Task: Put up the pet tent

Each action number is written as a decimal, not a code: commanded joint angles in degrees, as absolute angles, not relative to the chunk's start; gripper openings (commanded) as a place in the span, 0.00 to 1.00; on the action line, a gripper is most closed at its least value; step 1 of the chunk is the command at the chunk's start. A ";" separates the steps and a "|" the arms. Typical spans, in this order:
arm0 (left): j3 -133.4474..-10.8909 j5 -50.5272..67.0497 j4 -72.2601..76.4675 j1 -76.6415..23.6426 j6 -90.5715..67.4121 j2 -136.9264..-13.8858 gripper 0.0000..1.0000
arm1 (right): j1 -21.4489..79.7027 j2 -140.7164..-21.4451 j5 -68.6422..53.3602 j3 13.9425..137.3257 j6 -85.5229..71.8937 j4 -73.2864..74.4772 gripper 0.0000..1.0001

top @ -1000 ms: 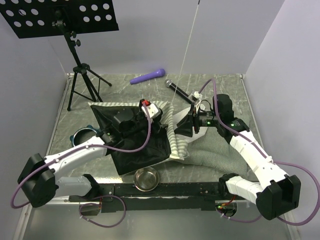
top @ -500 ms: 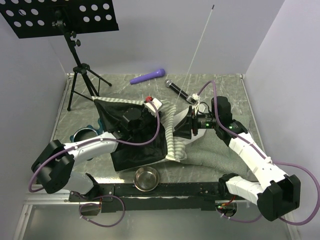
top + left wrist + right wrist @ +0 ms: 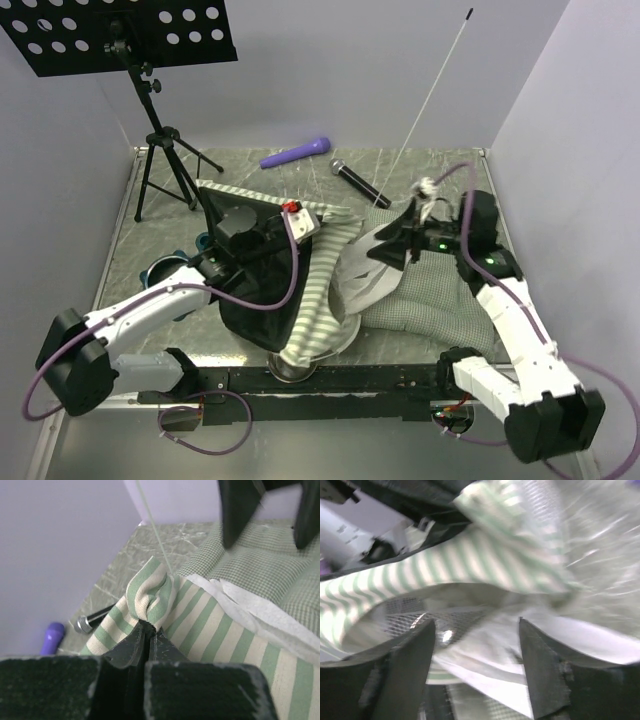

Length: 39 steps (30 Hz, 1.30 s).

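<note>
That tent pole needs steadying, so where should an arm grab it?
Low on the pole, just above the striped fabric, jaws closing across it from the right. It is a thin bare rod leaning up and right, likely bendy higher up.

Right wrist view: motion-blurred throughout. The pet tent (image 3: 485, 565) stripes smear, and the right gripper (image 3: 475, 625) is open, not gripping cloth.

Top view:
- Steel bowl (image 3: 280, 371), at the tent's 6 o'clock, is about half under striped cloth.
- Teal bowl holder (image 3: 160, 272), at 9 o'clock, is half behind the left arm (image 3: 150, 305).
- Music stand (image 3: 110, 30) is cropped at the frame's 11 o'clock corner.
- Pole (image 3: 435, 80): its foot is lost in fabric.
</note>
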<state>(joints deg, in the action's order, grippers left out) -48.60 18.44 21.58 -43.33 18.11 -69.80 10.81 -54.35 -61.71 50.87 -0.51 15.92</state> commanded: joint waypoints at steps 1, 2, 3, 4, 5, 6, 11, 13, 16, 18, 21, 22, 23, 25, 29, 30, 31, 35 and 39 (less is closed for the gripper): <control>-50.36 30.76 17.40 -42.01 26.10 -65.92 0.01 | 5.89 -50.80 -66.18 54.49 4.03 13.98 0.81; -50.54 32.07 17.23 -42.01 26.45 -65.57 0.01 | 5.89 -50.89 -66.88 54.49 5.09 13.80 0.84; -50.97 34.08 16.01 -42.01 28.46 -65.31 0.01 | 5.89 -50.89 -67.58 54.23 4.49 12.41 0.85; -51.32 35.84 14.60 -42.01 30.56 -65.13 0.01 | 6.06 -50.89 -68.63 53.71 3.00 10.04 0.85; -51.50 37.08 14.24 -42.10 31.63 -65.04 0.01 | 6.24 -51.06 -69.08 53.44 1.42 7.50 0.85; -51.59 37.61 14.59 -42.10 32.16 -64.95 0.01 | 6.68 -51.24 -69.43 53.52 0.88 6.08 0.85; -55.10 37.62 13.71 -42.10 33.84 -65.21 0.01 | 9.84 -52.21 -69.08 54.49 5.71 8.09 0.85; -56.42 38.14 13.01 -42.10 33.93 -65.30 0.01 | 10.37 -52.29 -69.61 53.97 5.10 6.95 0.85; -57.39 41.47 11.87 -42.10 34.54 -64.87 0.01 | 12.04 -52.47 -68.12 52.91 5.45 4.76 0.85; -57.39 43.15 10.55 -42.36 36.56 -64.43 0.01 | 13.00 -52.73 -66.54 51.77 4.05 0.99 0.84; -57.39 43.94 9.85 -42.54 37.00 -64.16 0.01 | 14.24 -53.61 -65.13 51.94 3.08 -2.98 0.84; -57.83 44.38 8.97 -42.63 37.87 -64.25 0.01 | 14.67 -53.70 -64.87 51.94 2.82 -3.86 0.83; -58.18 44.73 8.70 -42.63 38.23 -64.25 0.01 | 15.11 -53.96 -64.60 51.94 2.90 -4.48 0.83; -59.14 45.44 8.01 -42.63 38.93 -64.51 0.01 | 16.25 -54.23 -63.99 52.12 3.77 -4.48 0.82; -60.73 46.58 6.76 -42.63 38.68 -65.39 0.01 | 18.10 -53.97 -63.37 52.29 6.41 -3.00 0.82; -60.82 46.67 7.46 -42.63 38.15 -65.30 0.01 | 18.28 -54.05 -63.54 52.29 7.63 -2.21 0.82; -60.91 46.76 7.82 -42.63 37.54 -65.30 0.01 | 18.37 -54.14 -63.63 52.29 8.78 -1.07 0.82; -62.92 48.68 7.22 -42.63 35.42 -65.65 0.01 | 18.54 -54.58 -62.41 50.98 9.58 -2.10 0.79; -63.46 49.92 7.82 -42.71 32.70 -66.00 0.01 | 19.86 -55.55 -60.30 51.50 8.09 -4.30 0.64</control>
<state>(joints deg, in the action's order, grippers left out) -60.34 44.64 4.64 -42.09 35.51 -66.28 18.44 -54.63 -62.39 51.35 7.33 -0.05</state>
